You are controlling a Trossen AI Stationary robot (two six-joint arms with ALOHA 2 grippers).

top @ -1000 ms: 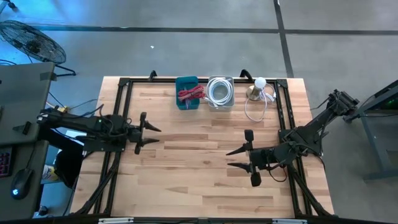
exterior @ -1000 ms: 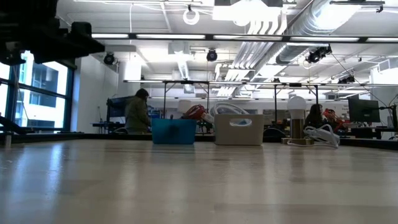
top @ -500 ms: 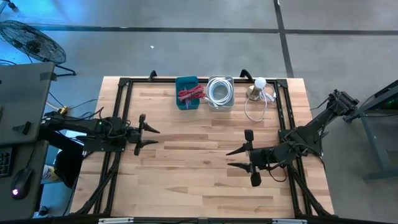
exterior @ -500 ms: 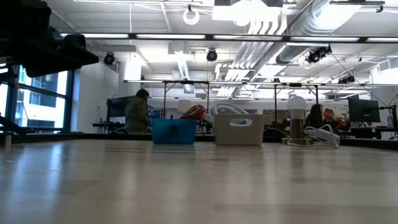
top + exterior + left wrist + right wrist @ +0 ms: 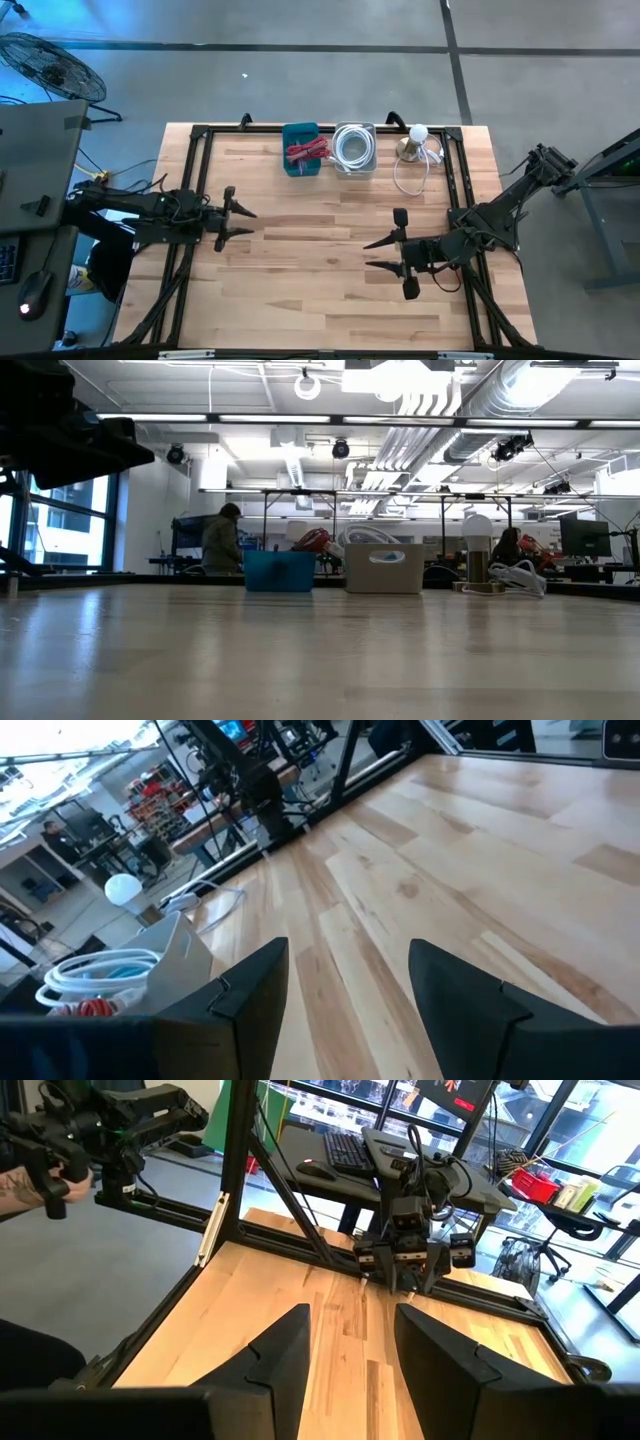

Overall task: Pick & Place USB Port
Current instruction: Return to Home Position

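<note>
Left gripper [image 5: 236, 217] hangs released and empty over the table [image 5: 300, 300]; right gripper [image 5: 384, 254], also spread, waits opposite. Red cable [image 5: 307, 152] lies in the blue bin [image 5: 300, 172], white cable [image 5: 352, 146] in the gray bin [image 5: 355, 172]. I judge the only risk to be a homing arm striking the black frame [image 5: 260, 128].

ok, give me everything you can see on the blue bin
The blue bin is a small rectangular open-top tub, plastic by its look, standing upright near the wooden table's back edge, the far side in the low view. Coiled red and pink cables lie inside and rise above its rim. The gray bin stands close beside it, toward the right arm; contact unclear. The left gripper and right gripper, both open, are well clear.
</note>
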